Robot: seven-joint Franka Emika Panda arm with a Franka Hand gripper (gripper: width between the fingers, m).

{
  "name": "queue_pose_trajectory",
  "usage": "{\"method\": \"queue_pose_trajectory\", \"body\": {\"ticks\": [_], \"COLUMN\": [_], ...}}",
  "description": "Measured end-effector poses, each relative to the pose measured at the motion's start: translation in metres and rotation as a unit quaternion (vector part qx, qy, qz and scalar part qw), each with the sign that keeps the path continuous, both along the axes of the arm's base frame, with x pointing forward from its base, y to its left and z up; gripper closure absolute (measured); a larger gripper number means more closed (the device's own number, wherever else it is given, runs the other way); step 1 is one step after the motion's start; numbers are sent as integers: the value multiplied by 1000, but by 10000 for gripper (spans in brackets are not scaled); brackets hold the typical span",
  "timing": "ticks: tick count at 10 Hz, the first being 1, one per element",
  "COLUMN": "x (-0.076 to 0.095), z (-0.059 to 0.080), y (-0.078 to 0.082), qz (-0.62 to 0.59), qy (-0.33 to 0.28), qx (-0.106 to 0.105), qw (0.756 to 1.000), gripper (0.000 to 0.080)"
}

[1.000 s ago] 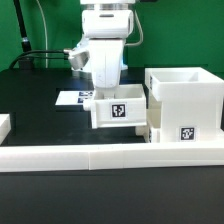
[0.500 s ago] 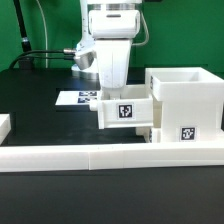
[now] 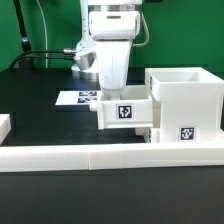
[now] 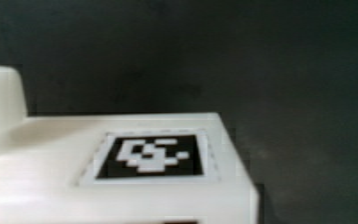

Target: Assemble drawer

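White plastic: every part of the drawer is white plastic with black-and-white square tags.
Housing: the housing (image 3: 185, 105) is a tall open-topped box standing on the black table (image 3: 40, 90) toward the exterior view's right, close behind the border wall (image 3: 110, 155); one tag shows on its front face.
Tray: the tray (image 3: 125, 110) is level, its tagged face toward the camera, one end against the housing's side; how far it has entered I cannot tell.
Gripper: the gripper (image 3: 112, 92) comes straight down over the tray; its fingertips reach behind the tray's upper edge and are pinched on it.
Wrist view: a white surface with a blurred tag (image 4: 153, 157) fills the lower part, dark table behind it.
Marker board: the marker board (image 3: 75, 98) lies flat behind the tray, partly covered by the tray.
Border wall: it runs across the table, with more black table in front of it.
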State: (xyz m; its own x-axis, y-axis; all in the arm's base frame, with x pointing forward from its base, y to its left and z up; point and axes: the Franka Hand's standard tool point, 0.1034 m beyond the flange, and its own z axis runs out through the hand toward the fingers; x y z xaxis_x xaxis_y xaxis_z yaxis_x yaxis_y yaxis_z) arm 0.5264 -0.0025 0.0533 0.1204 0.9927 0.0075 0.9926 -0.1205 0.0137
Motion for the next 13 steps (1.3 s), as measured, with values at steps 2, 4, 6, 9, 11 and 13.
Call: {"method": "queue_pose_trajectory", "body": {"ticks": [2, 4, 6, 9, 11, 13], "x": [2, 2, 2, 4, 4, 4], "z": [1, 0, 0, 1, 1, 1], "y": [0, -1, -1, 0, -1, -1], "qz": [14, 14, 13, 18, 17, 29], "qy": [0, 2, 3, 10, 10, 10], "qx": [-7, -7, -7, -10, -10, -10], "qw": [1000, 1000, 1000, 1000, 1000, 999], "gripper": [757, 757, 757, 757, 757, 757]}}
